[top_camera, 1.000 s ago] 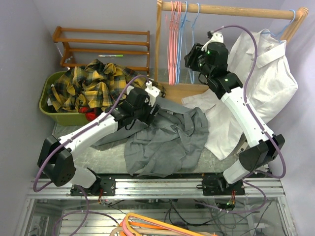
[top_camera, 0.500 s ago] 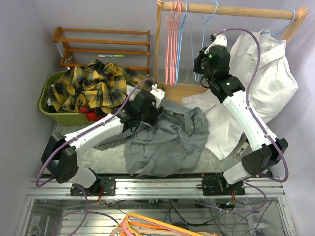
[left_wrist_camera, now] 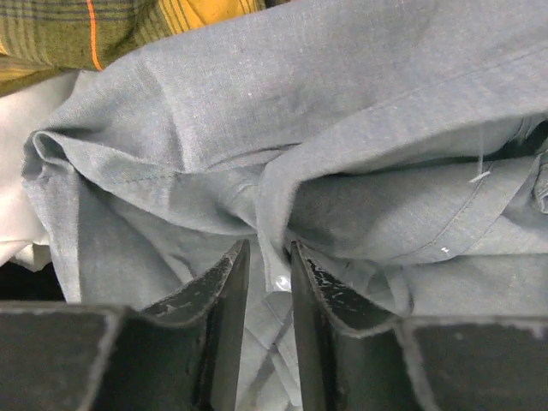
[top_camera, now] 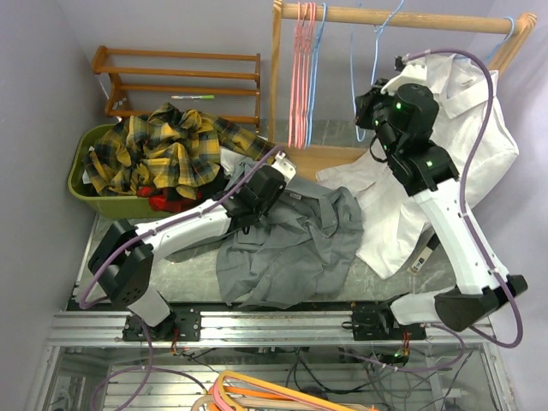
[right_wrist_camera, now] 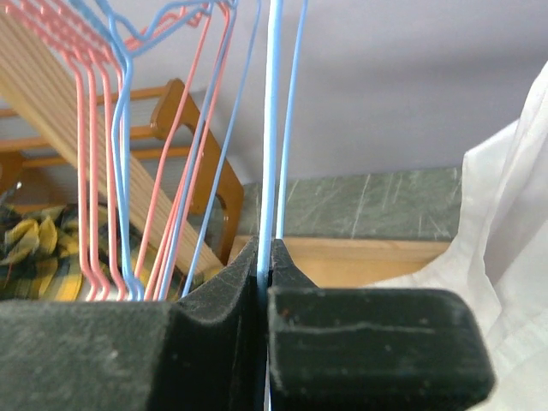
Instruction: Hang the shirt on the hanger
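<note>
The grey shirt [top_camera: 291, 248] lies crumpled on the table in front of the arms. My left gripper [top_camera: 248, 214] presses down into its upper left part. In the left wrist view a folded edge of the shirt [left_wrist_camera: 342, 111] with a small button runs between the fingers of the left gripper [left_wrist_camera: 268, 248], which stand narrowly apart, pinching it. The light-blue hanger [top_camera: 375, 47] is lifted off the wooden rod [top_camera: 428, 17]. My right gripper [top_camera: 370, 116] is shut on one of its wires. The right wrist view shows that hanger wire [right_wrist_camera: 272, 128] clamped in the right gripper [right_wrist_camera: 264, 248].
Pink hangers [top_camera: 300, 77] and another blue one hang at the rod's left end. A white shirt [top_camera: 479, 145] hangs on the right, close behind my right arm. A plaid shirt [top_camera: 163, 150] fills the green basket [top_camera: 86, 184] at left, before a wooden rack [top_camera: 180, 77].
My right gripper shut on the blue hanger and lifted it off the rod to the right, away from the pink ones. My left gripper closed on a fold of the shirt.
</note>
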### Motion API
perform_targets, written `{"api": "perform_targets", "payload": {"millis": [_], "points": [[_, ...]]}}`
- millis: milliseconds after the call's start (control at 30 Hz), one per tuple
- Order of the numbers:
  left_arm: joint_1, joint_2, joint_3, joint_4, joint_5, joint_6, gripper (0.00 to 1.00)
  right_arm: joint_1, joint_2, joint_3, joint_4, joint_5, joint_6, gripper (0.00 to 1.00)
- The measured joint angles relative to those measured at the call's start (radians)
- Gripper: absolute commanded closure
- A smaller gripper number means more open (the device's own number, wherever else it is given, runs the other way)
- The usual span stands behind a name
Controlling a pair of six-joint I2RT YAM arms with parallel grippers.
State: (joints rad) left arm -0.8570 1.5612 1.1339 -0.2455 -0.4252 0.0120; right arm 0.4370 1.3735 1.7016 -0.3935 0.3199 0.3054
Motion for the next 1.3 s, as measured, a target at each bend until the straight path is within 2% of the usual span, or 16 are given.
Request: {"api": "perform_targets", "payload": {"millis": [133,300,467,567,767,933,1133,1233,1300], "points": [[0.0,0.024,0.019,-0.008,-0.024,0.011,0.93,0.007,-0.114,-0.099,-0.024,-0.016,0.012,1.0],[0.014,0.056,0.106,-0.05,-0.011,0.011,0.93,0.01,-0.412,-0.342,-0.024,-0.061,0.054,1.0],[0.026,0.004,0.138,-0.07,0.064,0.029,0.93,0.01,-0.675,-0.534,-0.085,-0.136,0.126,1.0],[0.039,-0.019,0.172,-0.089,0.098,0.038,0.93,0.01,-0.776,-0.657,-0.139,-0.203,0.188,1.0],[0.065,-0.043,0.206,-0.09,0.119,0.05,0.93,0.01,-0.988,-0.897,-0.298,-0.445,0.317,1.0],[0.07,-0.028,0.263,-0.109,0.125,0.052,0.93,-0.032,-1.189,-0.863,-0.405,-0.618,0.389,1.0],[0.07,0.013,0.308,-0.111,0.128,0.06,0.93,-0.252,-1.188,-0.748,-0.531,-0.903,0.335,1.0],[0.07,0.042,0.329,-0.118,0.142,0.06,0.93,-0.356,-1.173,-0.756,-0.608,-1.023,0.27,1.0],[0.07,0.053,0.334,-0.121,0.15,0.06,0.93,-0.37,-1.174,-0.783,-0.637,-1.052,0.257,1.0]]}}
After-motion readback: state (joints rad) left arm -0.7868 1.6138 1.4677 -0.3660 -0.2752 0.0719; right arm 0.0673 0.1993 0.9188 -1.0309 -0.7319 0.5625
